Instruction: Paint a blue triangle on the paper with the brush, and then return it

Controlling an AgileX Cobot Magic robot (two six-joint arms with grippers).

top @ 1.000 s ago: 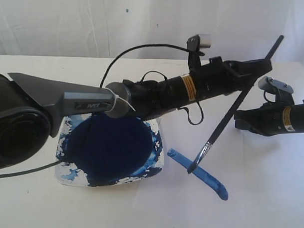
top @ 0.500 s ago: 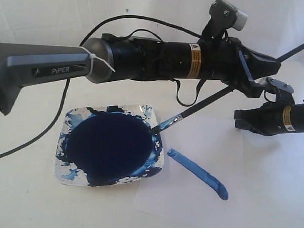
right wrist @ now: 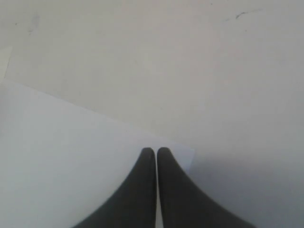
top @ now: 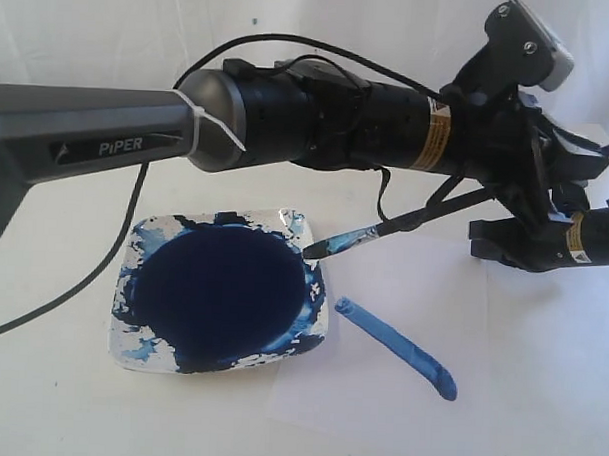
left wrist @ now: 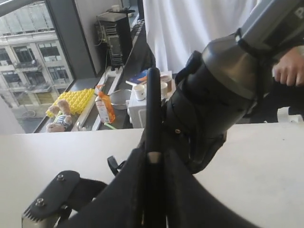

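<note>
My left gripper (top: 523, 191) reaches across to the right and is shut on the brush (top: 425, 214), whose black handle slants down to the left. The blue-stained tip (top: 316, 250) sits over the right rim of the paint dish (top: 130, 350). In the left wrist view the handle (left wrist: 153, 104) rises from between the shut fingers of the left gripper (left wrist: 154, 156). The paper (top: 403, 281) lies right of the dish and bears a single thick blue stroke (top: 395, 346), not a whole triangle. My right gripper (top: 481, 240), also (right wrist: 155, 151), is shut with nothing in it, at the paper's (right wrist: 71, 156) far right corner.
The dish holds a wide dark navy paint pool (top: 217, 290), with blue smears on its white rim. The left arm's long black forearm (top: 318, 118) spans the scene above the dish. A white backdrop (top: 91, 30) closes the far side of the white tabletop.
The brush swung from the painted stroke on the paper over to the dish's right rim. The left arm then shifted right, and the handle now lies flatter. The right gripper stayed put.
</note>
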